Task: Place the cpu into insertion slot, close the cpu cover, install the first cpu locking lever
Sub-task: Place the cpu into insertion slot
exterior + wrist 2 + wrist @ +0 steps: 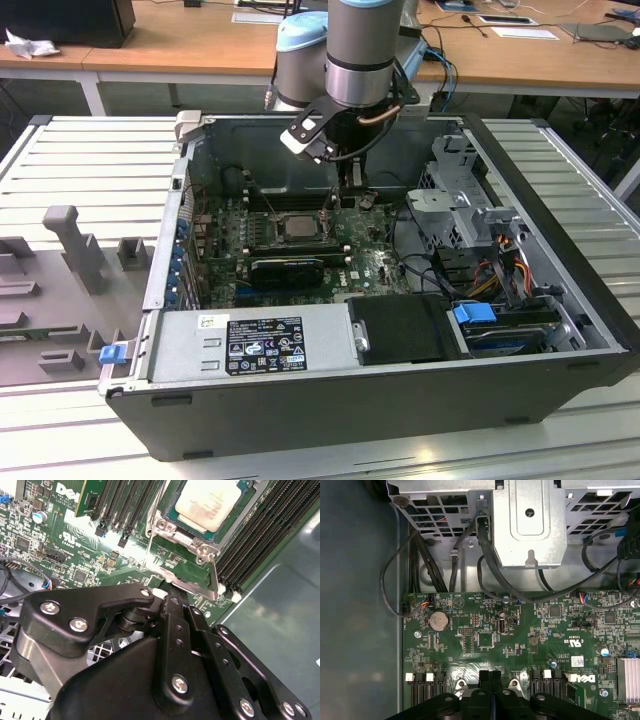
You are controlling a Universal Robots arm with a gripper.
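Observation:
The cpu [207, 502] is a pale silver square lying flat in its socket on the green motherboard [485, 640]; in the exterior view it is the grey square [298, 225] in the middle of the case. The silvery cpu cover [200, 542] lies down around it as a frame. Two thin metal locking levers [150, 545] [214, 575] stick out from the socket, one at its far left end in the exterior view and one at the end nearest my gripper. My black gripper [172, 600] [490, 676] [352, 190] hangs just beside that end of the socket, shut, fingertips together with nothing seen between them.
Black memory slots [260, 535] flank the socket. A long black expansion card [290, 265] lies in front of it. A metal drive cage [530, 520] with black cables [440, 195] stands on the exterior view's right, and the power supply [260, 340] sits along the front wall.

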